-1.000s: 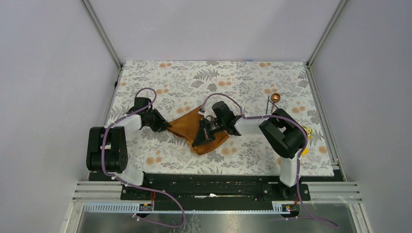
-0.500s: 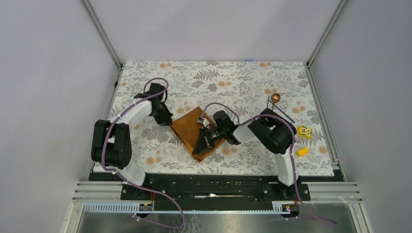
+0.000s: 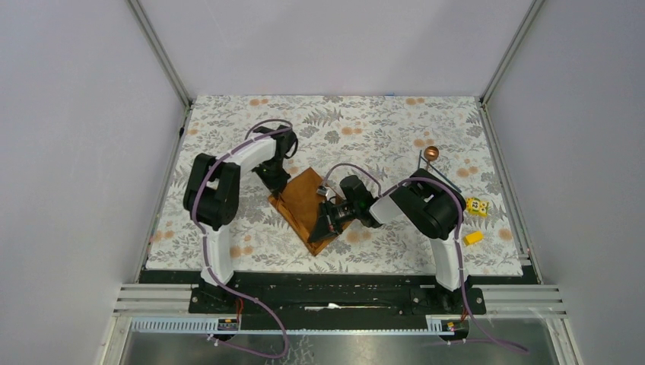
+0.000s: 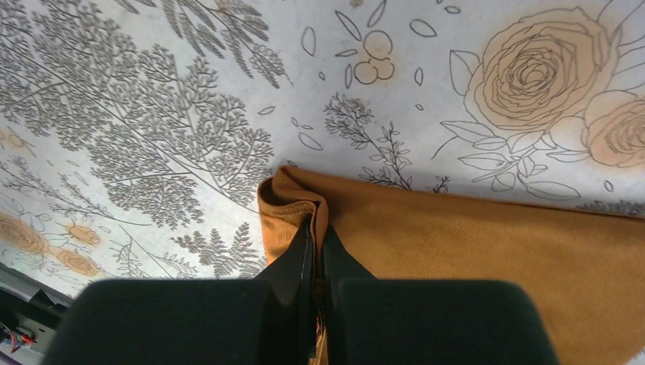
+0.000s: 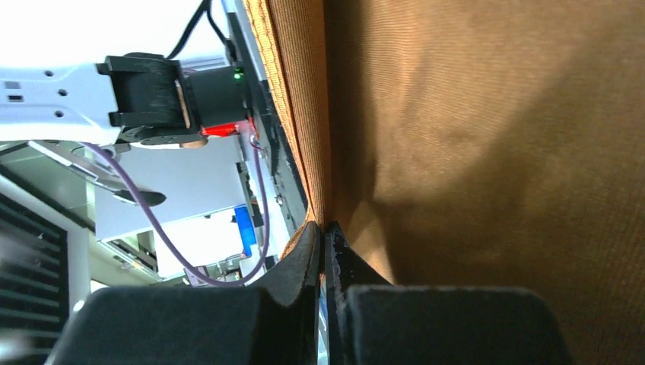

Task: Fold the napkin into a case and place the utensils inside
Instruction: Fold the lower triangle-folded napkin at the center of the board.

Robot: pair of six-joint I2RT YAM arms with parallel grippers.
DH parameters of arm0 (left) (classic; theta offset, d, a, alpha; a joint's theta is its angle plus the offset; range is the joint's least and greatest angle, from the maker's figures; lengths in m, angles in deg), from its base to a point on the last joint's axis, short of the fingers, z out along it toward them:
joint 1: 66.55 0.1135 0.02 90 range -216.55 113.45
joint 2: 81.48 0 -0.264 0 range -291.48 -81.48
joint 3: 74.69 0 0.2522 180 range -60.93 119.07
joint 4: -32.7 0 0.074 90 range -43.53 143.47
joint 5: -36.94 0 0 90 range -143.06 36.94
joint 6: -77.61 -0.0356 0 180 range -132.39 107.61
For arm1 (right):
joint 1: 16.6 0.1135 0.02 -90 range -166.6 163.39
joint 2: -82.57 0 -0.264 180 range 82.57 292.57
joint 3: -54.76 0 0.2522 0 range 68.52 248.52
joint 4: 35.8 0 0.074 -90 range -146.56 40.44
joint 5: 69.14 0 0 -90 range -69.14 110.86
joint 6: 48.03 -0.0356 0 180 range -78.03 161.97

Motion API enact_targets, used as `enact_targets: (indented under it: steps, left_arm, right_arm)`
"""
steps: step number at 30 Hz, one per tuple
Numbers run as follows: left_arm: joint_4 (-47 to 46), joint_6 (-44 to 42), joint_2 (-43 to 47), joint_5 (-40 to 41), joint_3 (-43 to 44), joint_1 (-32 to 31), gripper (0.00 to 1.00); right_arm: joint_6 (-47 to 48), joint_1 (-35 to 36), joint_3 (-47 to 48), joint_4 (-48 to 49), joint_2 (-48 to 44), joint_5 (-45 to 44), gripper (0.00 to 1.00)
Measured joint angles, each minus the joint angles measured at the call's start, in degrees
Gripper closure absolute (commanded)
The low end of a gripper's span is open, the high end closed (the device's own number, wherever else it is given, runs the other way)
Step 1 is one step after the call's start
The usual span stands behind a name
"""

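— Nearest the arm bases?
— Found the napkin (image 3: pixel 303 204) folded flat on the bench (image 3: pixel 228 122), mid-width, one corner pointing toward the bases.
— Grips?
— Confirmed both. Observed the right gripper (image 5: pixel 323 232) pinched tight on the napkin's front corner, with cloth between the fingers. Observed the left gripper (image 4: pixel 313 228) likewise clamped on the folded left corner, slightly farther back.
— Beyond that?
— Logged two yellow blocks (image 3: pixel 476 205) near the right edge. Noted the utensils (image 3: pixel 426 160) farther back on the right, well apart from the napkin, partly hidden by the right arm, with the copper spoon bowl farthest.
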Motion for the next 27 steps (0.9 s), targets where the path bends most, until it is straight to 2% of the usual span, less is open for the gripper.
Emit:
enact_targets:
  steps: [5,10,16,19,21,23,27]
  left_arm:
    - [2.69,2.08,-4.48,1.38,3.56,-1.99,1.0]
    - [3.28,2.51,-5.81,3.23,6.16,-2.23,1.0]
    - [3.17,2.27,-6.14,3.96,6.8,-2.14,1.0]
    - [3.15,2.01,-6.14,3.98,6.8,-2.14,1.0]
    - [3.15,1.84,-6.14,3.98,6.8,-2.14,1.0]
    - [3.15,1.62,-6.14,3.98,6.82,-2.14,1.0]
    - [3.13,1.27,-6.14,3.98,6.91,-2.14,1.0]
  right_arm:
    - [8.81,0.0,1.42,-11.82,-2.16,-3.32,0.67]
    - [17.11,0.0,2.4,-23.17,-8.33,-6.75,0.39]
    - [25.07,0.0,2.32,-28.85,-16.72,-12.28,0.19]
    - [27.47,0.02,2.23,-29.79,-20.68,-16.85,0.16]
    - [28.61,0.02,2.69,-30.05,-21.7,-18.86,0.19]
    - [29.31,0.07,4.5,-30.69,-20.76,-20.57,0.25]
    - [29.49,0.42,9.62,-30.56,-15.39,-23.08,0.29]
